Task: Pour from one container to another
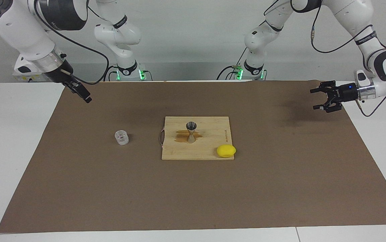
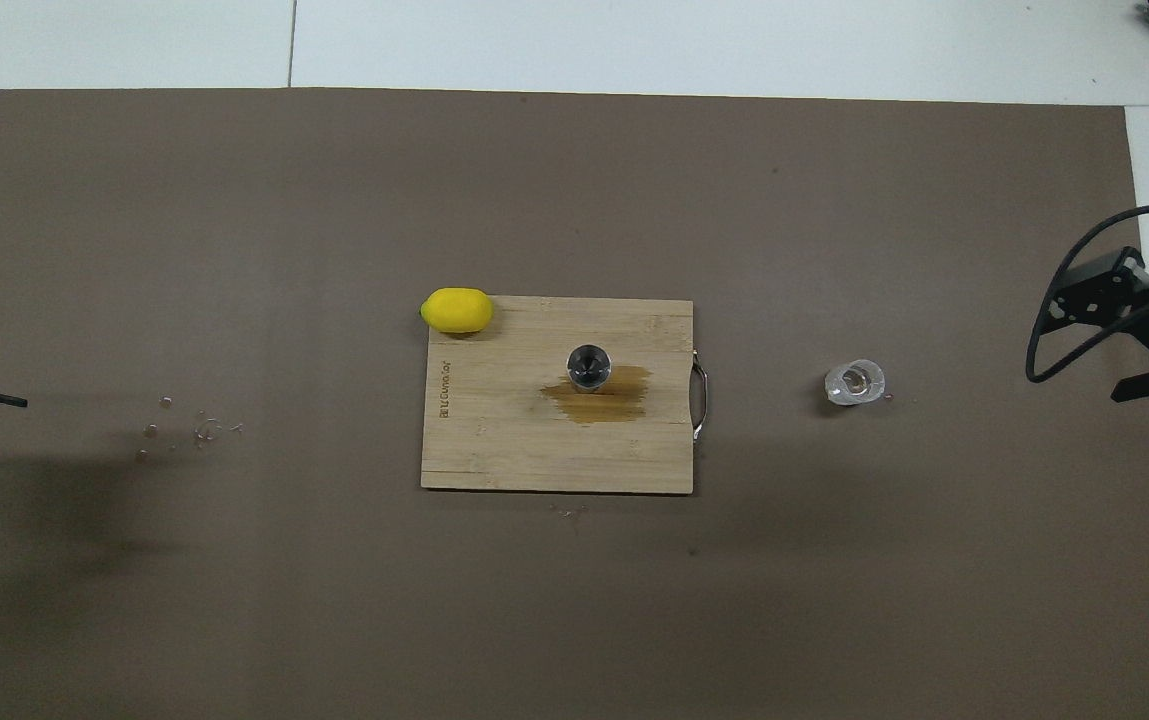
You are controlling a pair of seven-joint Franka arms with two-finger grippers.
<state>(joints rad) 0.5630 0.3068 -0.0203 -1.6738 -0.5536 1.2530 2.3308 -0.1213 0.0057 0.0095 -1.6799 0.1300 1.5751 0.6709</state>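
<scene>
Glass cup [image 1: 122,137] beside board [image 1: 209,153]

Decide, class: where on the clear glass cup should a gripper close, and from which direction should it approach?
Grip the glass cup across its round side wall, probably from the right arm's end, where the right gripper waits. It stands upright on the mat, and a side hold leaves the mouth clear for tipping into the jigger.

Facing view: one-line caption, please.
Jigger upright on stained cutting board, glass cup beside it, both claws raised.
</scene>
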